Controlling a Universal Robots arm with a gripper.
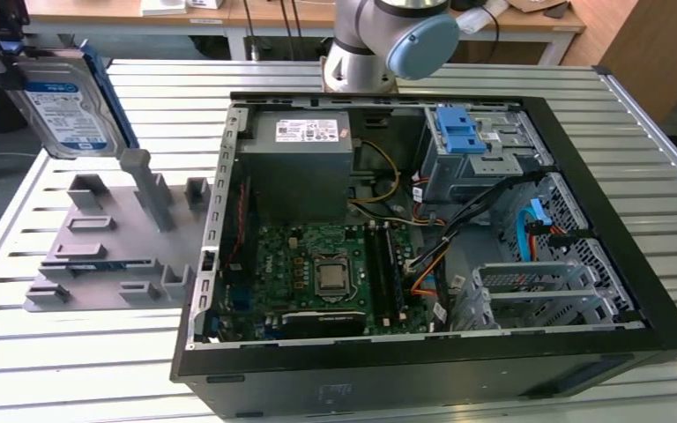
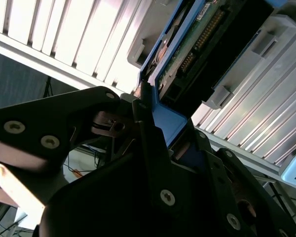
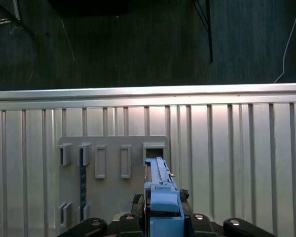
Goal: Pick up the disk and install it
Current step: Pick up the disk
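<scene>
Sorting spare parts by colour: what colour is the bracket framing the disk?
Blue bracket around the disk; clearest in the exterior view.

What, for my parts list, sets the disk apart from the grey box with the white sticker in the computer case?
The disk stands upright in the gripper, outside the computer case; the grey box sits inside it. The disk is smaller and thinner; the grey box is bulkier. The disk has a blue bracket and white-and-blue label; the grey box a white sticker. Both are rectangular.

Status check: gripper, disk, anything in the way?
Gripper shut on the disk, at its blue bracket. Disk upright above grey holder, outside open computer case. No obstruction seen.
</scene>
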